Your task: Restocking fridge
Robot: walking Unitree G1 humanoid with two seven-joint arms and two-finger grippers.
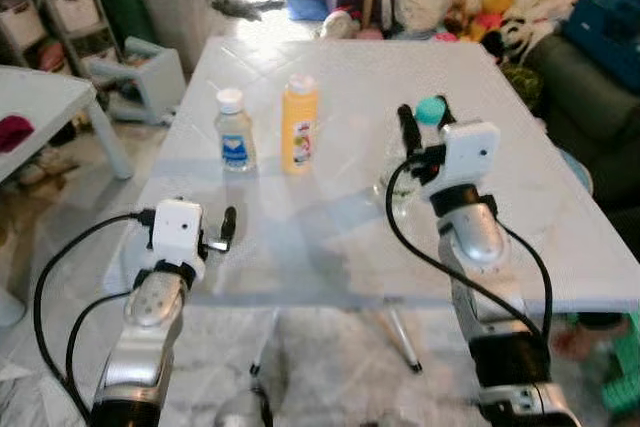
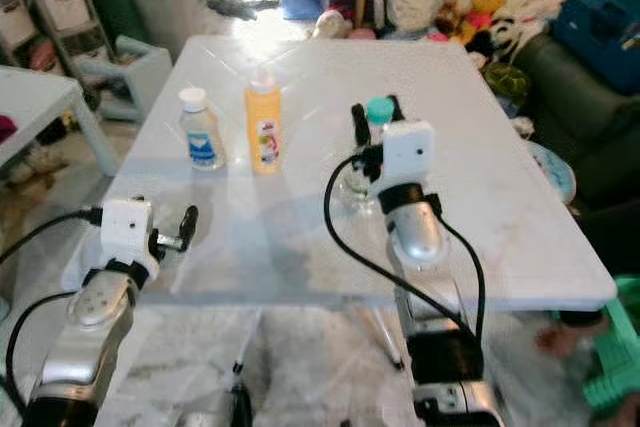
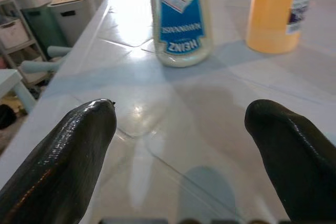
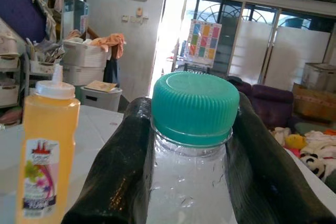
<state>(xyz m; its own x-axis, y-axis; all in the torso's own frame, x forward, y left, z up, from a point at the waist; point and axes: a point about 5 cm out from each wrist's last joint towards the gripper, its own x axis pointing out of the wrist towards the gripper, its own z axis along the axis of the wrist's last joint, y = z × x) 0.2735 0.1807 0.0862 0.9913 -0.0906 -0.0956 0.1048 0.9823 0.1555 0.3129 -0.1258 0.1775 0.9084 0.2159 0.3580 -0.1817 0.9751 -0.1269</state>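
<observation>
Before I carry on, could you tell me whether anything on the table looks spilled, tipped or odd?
Nothing stands out. The mayonnaise jar and orange bottle stand upright on the table, and the right gripper grips the upright teal-capped bottle. No spills show.

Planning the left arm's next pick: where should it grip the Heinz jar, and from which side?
Grip the Heinz jar around its straight body below the white cap, coming level from the table's near edge; it stands upright, apart from the yellow bottle, ahead of the open left gripper.
</observation>
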